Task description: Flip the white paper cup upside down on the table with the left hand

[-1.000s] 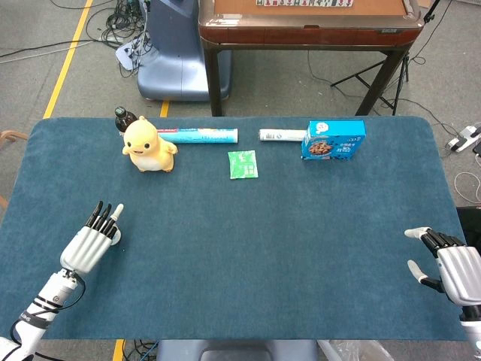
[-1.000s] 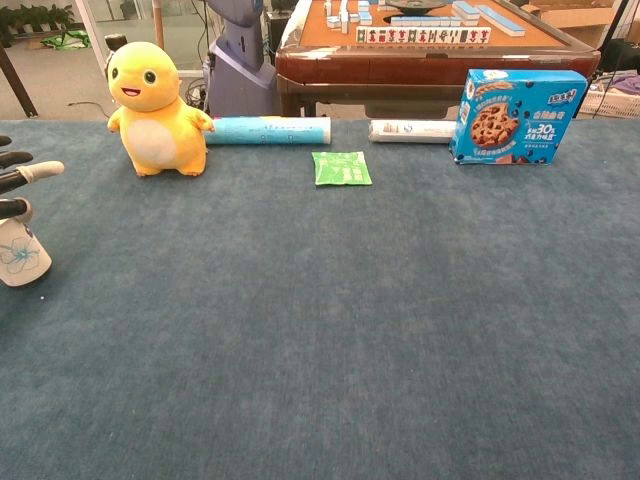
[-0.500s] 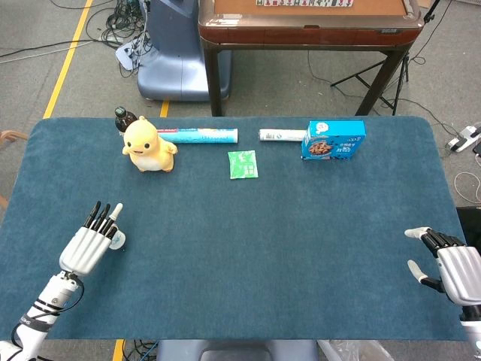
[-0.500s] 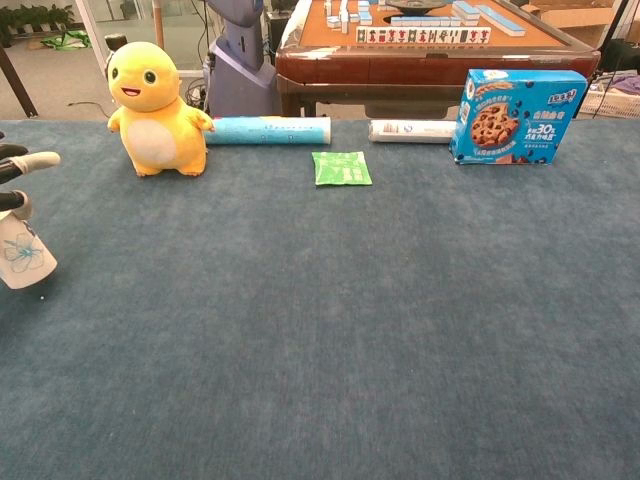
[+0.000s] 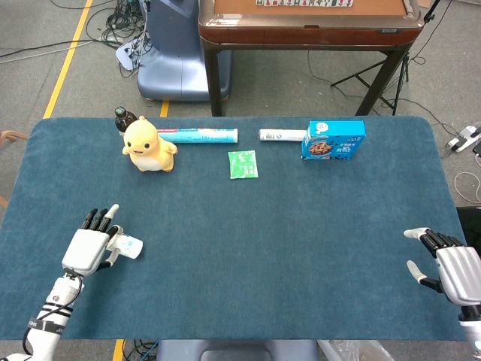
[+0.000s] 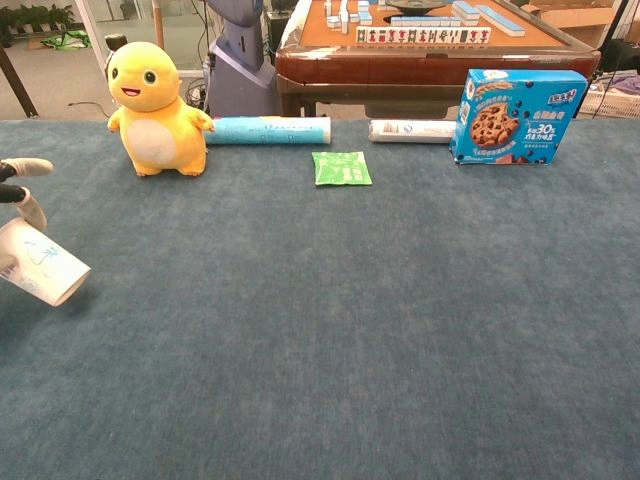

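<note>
— One thing differs from a second ago: the white paper cup. It stood upright at the near left of the surface, and now it is tilted hard over, its base swung toward the right and low, just above the blue cloth.

— Is it being held, or has it simply tipped?

— Held, I judge. In the head view the left hand sits right against it, and the cup pokes out from under the fingers on the right side. The chest view shows two fingertips at the left edge just above the cup's rim end. The exact grip is hidden, but the cup hangs at an angle that only a hold explains.

— So the flip is under way?

— Partly, by my reading. The cup is about halfway round; the mouth is not yet down on the surface.

— And the hand's pose?

— It has drawn nearer along the left edge and rolled at the wrist, back of the hand up, fingers pointing far.

— The other one?

— The right hand rests at the near right, holding nothing, fingers loosely apart, well apart from the cup.
</note>
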